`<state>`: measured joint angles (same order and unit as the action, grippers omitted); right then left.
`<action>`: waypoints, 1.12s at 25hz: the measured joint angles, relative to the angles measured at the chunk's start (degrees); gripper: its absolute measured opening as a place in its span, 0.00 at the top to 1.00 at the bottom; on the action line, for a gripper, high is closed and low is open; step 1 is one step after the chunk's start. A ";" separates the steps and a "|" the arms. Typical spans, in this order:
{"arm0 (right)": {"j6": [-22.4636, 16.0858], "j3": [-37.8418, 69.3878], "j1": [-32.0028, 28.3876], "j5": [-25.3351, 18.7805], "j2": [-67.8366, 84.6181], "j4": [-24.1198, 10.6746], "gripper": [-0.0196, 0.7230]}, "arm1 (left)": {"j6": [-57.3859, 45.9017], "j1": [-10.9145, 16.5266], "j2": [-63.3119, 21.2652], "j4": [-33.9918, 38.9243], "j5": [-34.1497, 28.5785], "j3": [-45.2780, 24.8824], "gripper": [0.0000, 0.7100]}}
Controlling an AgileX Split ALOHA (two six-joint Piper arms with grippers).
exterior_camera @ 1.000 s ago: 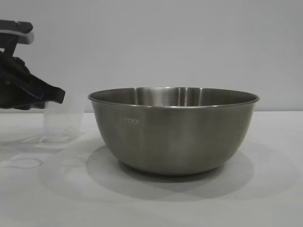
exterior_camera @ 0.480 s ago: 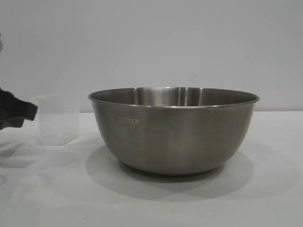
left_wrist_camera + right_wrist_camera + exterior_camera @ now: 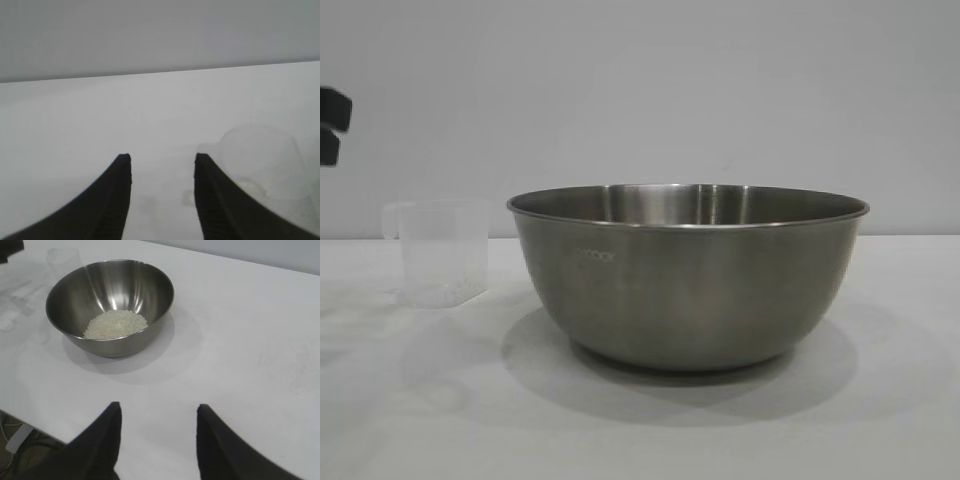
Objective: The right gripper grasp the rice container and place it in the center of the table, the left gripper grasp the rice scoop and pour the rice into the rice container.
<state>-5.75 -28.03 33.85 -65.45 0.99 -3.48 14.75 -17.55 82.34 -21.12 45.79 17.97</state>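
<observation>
— Where is the rice [image 3: 116, 323] seen?
— Heaped in the rice container [image 3: 687, 275], mid-table [image 3: 880, 420]; the rice scoop [image 3: 440, 253] is stood apart, seemingly emptied.
— The grippers?
— The left gripper [image 3: 162, 162] is spread, nothing held, at the edge; the right gripper [image 3: 159, 412] likewise.

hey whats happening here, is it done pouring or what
Looks like the pour is finished. The rice sits in a heap at the bottom of the rice container, which stands in the middle of the table. The rice scoop stands upright on the table beside the bowl, nothing gripping it. The left gripper has its jaws open and empty, up at the left edge of the exterior view. The right gripper hovers open, away from the bowl, holding nothing.
</observation>
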 joint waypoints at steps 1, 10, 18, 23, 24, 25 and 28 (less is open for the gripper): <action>0.00 0.00 0.00 0.00 0.00 -0.03 0.57 | 1.19 0.00 -3.11 -0.23 -2.67 0.00 0.64; 0.00 0.00 0.00 0.00 0.00 -0.12 0.57 | 10.62 0.00 -28.77 -0.36 -39.93 2.93 0.64; 0.00 0.00 0.00 0.00 0.00 -0.12 0.57 | 8.12 0.00 -46.58 3.26 -68.70 9.37 0.64; 0.00 0.00 0.00 0.00 0.00 -0.12 0.57 | -5.41 0.00 -54.97 14.58 -85.24 13.11 0.64; -0.09 0.00 0.00 0.00 0.00 -0.12 0.57 | -7.13 0.00 -56.67 16.27 -88.76 13.51 0.64; -0.09 0.00 0.00 0.00 0.00 -0.12 0.57 | -8.30 0.00 -58.18 17.18 -92.16 13.96 0.64; -0.09 0.00 0.00 0.00 0.00 -0.12 0.57 | -11.66 0.00 -64.36 18.29 -100.13 14.98 0.64</action>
<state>-5.84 -28.03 33.85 -65.45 0.99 -3.60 3.09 -17.55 17.98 -2.83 -54.34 32.96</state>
